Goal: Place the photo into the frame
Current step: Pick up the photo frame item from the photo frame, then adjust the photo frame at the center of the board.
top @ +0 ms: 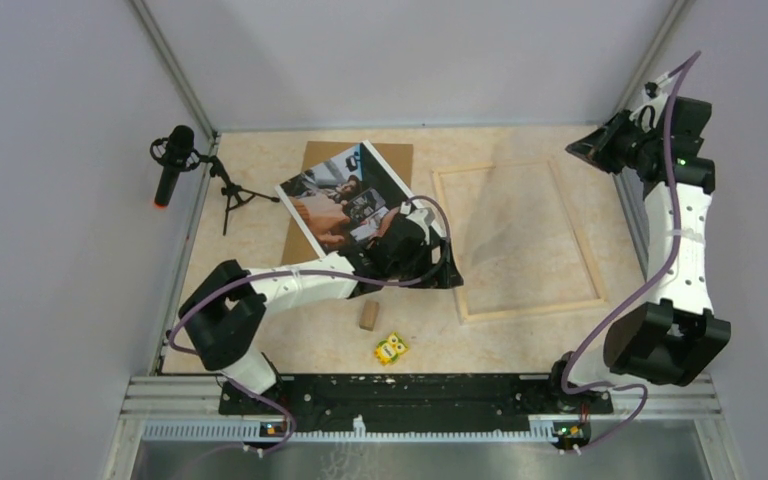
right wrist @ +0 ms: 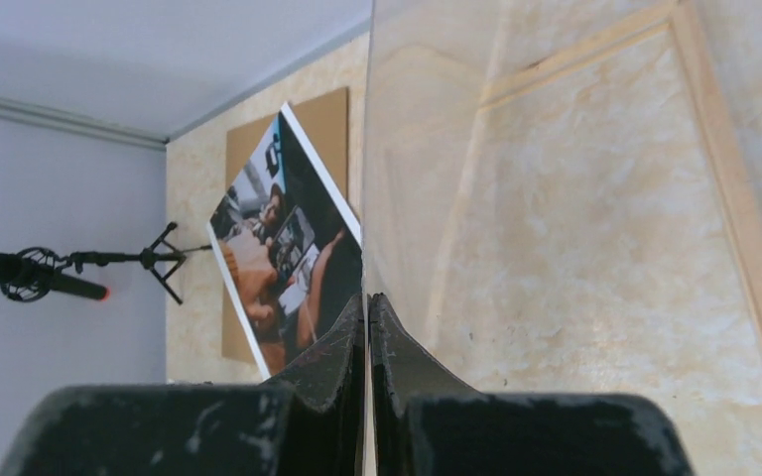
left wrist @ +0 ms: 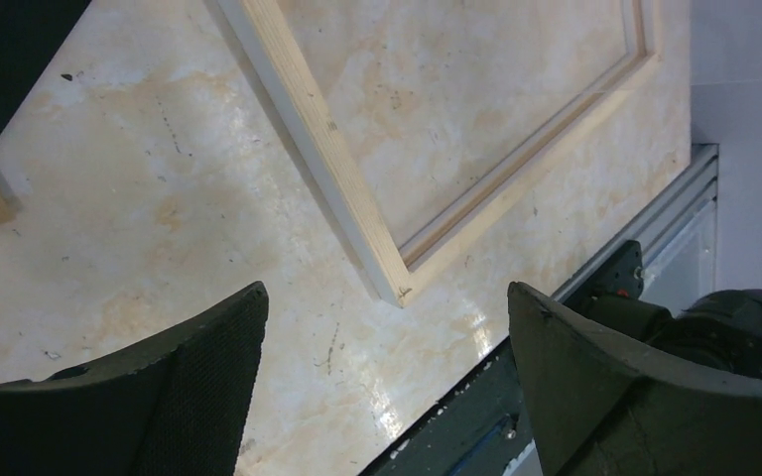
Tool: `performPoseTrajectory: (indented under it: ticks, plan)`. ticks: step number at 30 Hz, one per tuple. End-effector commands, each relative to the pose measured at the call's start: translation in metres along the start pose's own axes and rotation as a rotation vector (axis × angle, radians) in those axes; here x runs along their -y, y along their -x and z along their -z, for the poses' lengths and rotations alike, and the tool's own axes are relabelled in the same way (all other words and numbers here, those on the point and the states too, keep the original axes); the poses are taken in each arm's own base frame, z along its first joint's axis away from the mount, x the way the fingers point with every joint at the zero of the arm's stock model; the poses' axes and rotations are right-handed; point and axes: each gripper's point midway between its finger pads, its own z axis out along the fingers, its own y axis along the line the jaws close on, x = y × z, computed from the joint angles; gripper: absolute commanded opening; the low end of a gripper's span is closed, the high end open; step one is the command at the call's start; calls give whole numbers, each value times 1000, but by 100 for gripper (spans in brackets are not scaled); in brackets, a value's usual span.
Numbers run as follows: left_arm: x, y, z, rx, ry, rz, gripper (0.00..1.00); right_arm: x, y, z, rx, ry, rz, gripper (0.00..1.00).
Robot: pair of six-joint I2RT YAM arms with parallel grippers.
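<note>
The photo (top: 340, 195) lies askew over a brown backing board (top: 385, 160) at the back left, and it also shows in the right wrist view (right wrist: 278, 248). The pale wood frame (top: 530, 308) lies flat to the right of the photo, and its near corner shows in the left wrist view (left wrist: 327, 169). My left gripper (top: 448, 272) is open and empty (left wrist: 387, 297), and it hovers between the photo's near right corner and the frame. My right gripper (top: 585, 150) is shut on a clear pane (right wrist: 516, 198) at its edge (right wrist: 367, 297) and holds it tilted above the frame.
A small wooden block (top: 368, 315) and a yellow owl toy (top: 391, 348) sit near the front. A microphone on a tripod (top: 175, 165) stands at the left wall. Walls close in the table on three sides.
</note>
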Motion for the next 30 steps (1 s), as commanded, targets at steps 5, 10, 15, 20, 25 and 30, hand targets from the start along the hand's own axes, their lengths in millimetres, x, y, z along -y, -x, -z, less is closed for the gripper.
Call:
performPoseTrajectory:
  ticks: [5,10,15,20,25,30]
  plan:
    - [-14,14,-44,2,116,-44,85,-19,32,43,117,-72,80,0]
    - [-25,12,-73,-70,230,-96,79,-21,33,53,121,-99,110,0]
    - [-31,7,-100,-131,293,-102,76,-33,30,62,125,-60,123,0]
    - [-49,-8,-113,-205,390,-137,69,-36,24,65,122,-47,124,0]
    - [-74,-15,-108,-222,457,-205,58,-38,15,66,93,-23,124,0]
    - [-90,-21,-93,-260,494,-292,40,-38,5,71,71,-25,140,0]
